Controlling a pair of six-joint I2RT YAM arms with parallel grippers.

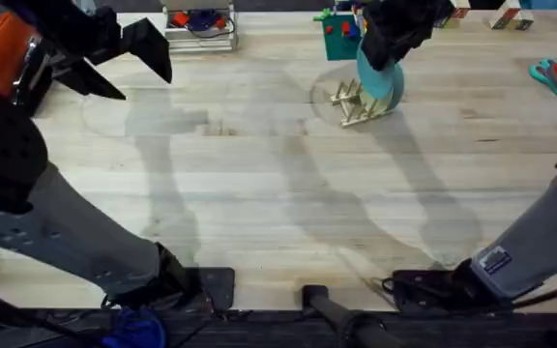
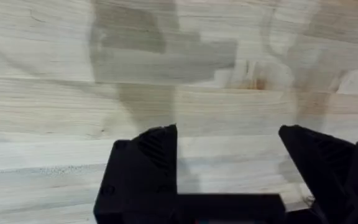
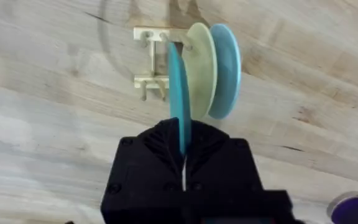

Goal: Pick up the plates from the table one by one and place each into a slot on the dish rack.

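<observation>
Looking over the big wooden table [image 1: 259, 193], I see no plates lying flat on it, so I think the job is almost done. My right gripper [image 3: 182, 155] is squeezing the turquoise plate [image 3: 178, 99] on its edge, standing up straight, right over the dish rack [image 3: 151, 62]. Two plates stand in the rack already, the cream-green plate [image 3: 201, 68] and the light blue plate [image 3: 229, 68] behind it. What is left, I think, is to lower this last plate into the free slot beside the cream one and let go. My left gripper [image 2: 229, 162] hangs over bare wood far off on the other side, its jaws wide and holding nothing. Around the far edge I see a white wire basket [image 1: 199, 27], a green box [image 1: 338, 39] close behind the rack, and scissors [image 1: 554, 75]. The pegs and the cream plate are the things I could bump.
</observation>
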